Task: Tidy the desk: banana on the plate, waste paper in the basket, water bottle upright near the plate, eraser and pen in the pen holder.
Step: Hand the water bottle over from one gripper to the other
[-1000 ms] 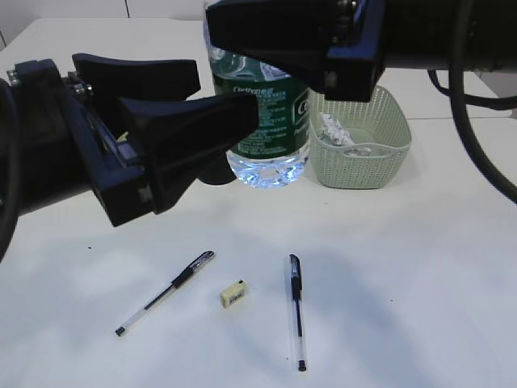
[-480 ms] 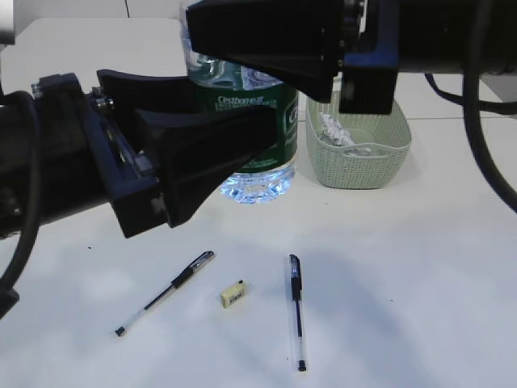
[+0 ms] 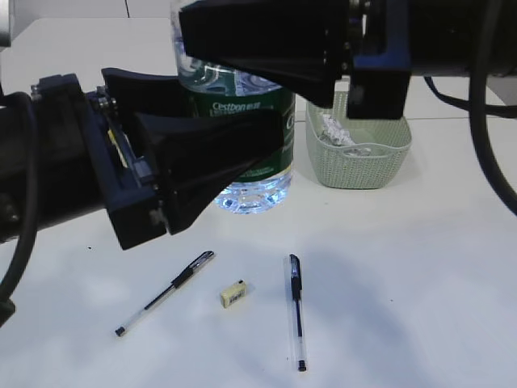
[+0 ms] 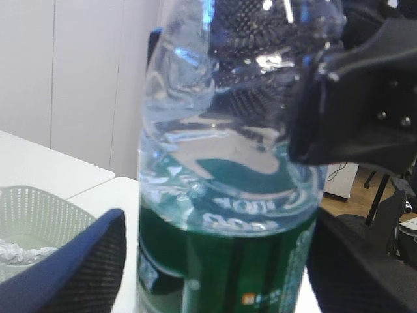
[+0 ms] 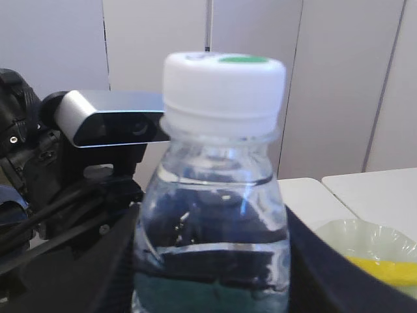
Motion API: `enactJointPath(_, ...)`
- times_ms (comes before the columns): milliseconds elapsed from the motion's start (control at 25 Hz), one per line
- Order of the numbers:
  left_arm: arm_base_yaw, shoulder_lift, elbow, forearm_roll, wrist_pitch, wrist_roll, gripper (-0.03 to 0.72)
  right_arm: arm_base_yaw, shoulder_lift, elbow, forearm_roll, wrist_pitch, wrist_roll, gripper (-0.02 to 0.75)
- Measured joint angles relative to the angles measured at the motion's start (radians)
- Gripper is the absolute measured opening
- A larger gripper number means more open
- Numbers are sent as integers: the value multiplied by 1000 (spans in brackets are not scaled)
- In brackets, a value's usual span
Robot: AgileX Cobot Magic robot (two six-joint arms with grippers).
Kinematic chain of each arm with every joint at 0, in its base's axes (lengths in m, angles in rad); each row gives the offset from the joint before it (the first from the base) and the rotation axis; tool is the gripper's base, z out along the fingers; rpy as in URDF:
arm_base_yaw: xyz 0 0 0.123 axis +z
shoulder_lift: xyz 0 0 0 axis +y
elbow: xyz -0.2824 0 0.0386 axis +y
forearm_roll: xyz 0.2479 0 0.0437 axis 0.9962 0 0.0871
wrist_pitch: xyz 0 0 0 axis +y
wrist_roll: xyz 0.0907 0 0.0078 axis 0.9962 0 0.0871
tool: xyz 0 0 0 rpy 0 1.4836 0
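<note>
Both tools [image 3: 242, 137] [image 3: 266, 56] flank upright bottle [image 3: 250, 174].

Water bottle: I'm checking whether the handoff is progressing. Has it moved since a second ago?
Yes. In the exterior view the water bottle has shifted left, away from the green basket; the gap between them is now wider.

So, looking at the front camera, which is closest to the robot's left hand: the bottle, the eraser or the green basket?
From the left hand:
1. Water bottle, upright, right between its fingers.
2. Eraser, on the table in front, lying between the two pens.
3. Green basket, off to the right, beyond the bottle.
</note>
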Motion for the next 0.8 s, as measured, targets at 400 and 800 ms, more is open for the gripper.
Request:
enactJointPath(400,-3,0,0,30,-11,-5,596,43,14,-3,-29,2,7,381)
enactJointPath(800,-4,0,0,31,-7,-9,587,48,51,-5,-64,28,35,381)
